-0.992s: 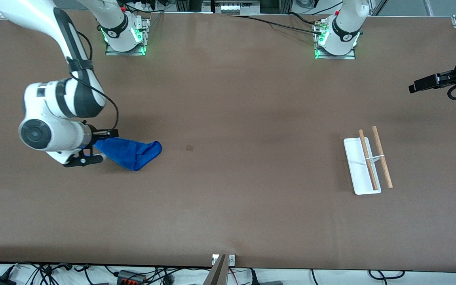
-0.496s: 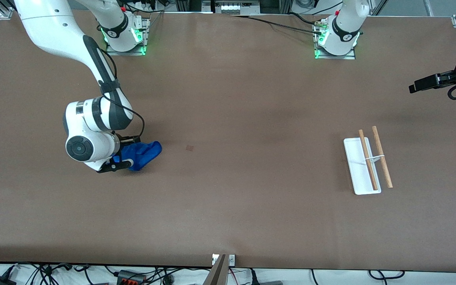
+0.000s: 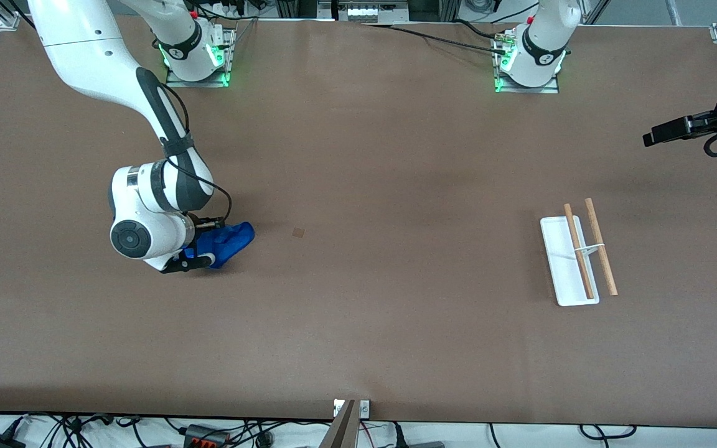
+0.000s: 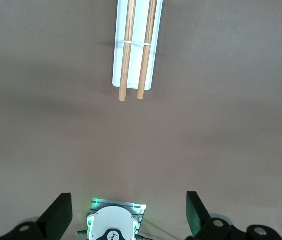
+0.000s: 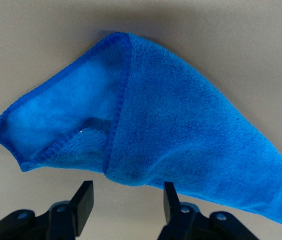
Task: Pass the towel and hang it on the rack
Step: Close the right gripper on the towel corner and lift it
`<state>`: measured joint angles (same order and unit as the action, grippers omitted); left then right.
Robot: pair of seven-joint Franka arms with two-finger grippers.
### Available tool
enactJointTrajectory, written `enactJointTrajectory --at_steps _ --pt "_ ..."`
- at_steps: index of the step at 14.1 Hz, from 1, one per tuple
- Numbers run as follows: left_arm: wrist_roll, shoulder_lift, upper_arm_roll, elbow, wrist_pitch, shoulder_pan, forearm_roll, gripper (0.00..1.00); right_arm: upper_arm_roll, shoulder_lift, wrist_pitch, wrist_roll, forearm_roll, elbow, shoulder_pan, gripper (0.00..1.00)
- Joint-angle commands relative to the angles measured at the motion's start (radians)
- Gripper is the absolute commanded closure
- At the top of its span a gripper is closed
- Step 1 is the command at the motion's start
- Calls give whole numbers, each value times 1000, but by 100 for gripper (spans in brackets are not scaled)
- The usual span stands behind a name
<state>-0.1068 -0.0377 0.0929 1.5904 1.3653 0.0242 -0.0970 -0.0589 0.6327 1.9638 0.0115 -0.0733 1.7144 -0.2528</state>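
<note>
The blue towel (image 3: pixel 234 236) lies crumpled on the brown table toward the right arm's end. My right gripper (image 3: pixel 206 241) is low over it and hides part of it. In the right wrist view the towel (image 5: pixel 161 120) is folded over, and my right gripper (image 5: pixel 126 202) is open, with the fold's edge just ahead of the fingertips and nothing between them. The rack (image 3: pixel 557 249), with a white base and two wood rods, lies toward the left arm's end. My left gripper (image 3: pixel 657 134) waits high at that end, open and empty (image 4: pixel 128 215). The rack (image 4: pixel 136 45) also shows in the left wrist view.
A small dark mark (image 3: pixel 298 232) is on the table beside the towel. The arm bases (image 3: pixel 526 59) stand along the table edge farthest from the front camera. Cables (image 3: pixel 209 432) run below the nearest edge.
The right arm has swung in from its end of the table over the towel, covering more of it. The towel's tip has stayed put. The left arm has not moved.
</note>
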Motion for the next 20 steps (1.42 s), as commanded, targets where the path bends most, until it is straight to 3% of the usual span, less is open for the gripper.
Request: enactJointTrajectory --at_steps 1,4,8,16,20 --pt "16 -11 1 -27 -22 8 -23 0 -4 15 3 1 -23 -16 -2 39" --pt "18 -10 2 -27 -22 8 -23 0 -4 22 12 1 -23 -19 -2 41" --pt "18 -11 2 -27 -22 8 -23 0 -4 42 10 -21 -20 -59 -6 57" --pt "18 -11 2 -27 -23 8 -23 0 -4 73 10 -27 -20 -102 -6 68" --pt "18 -10 1 -27 -22 8 -23 0 -4 73 6 -16 -20 -116 -5 91"
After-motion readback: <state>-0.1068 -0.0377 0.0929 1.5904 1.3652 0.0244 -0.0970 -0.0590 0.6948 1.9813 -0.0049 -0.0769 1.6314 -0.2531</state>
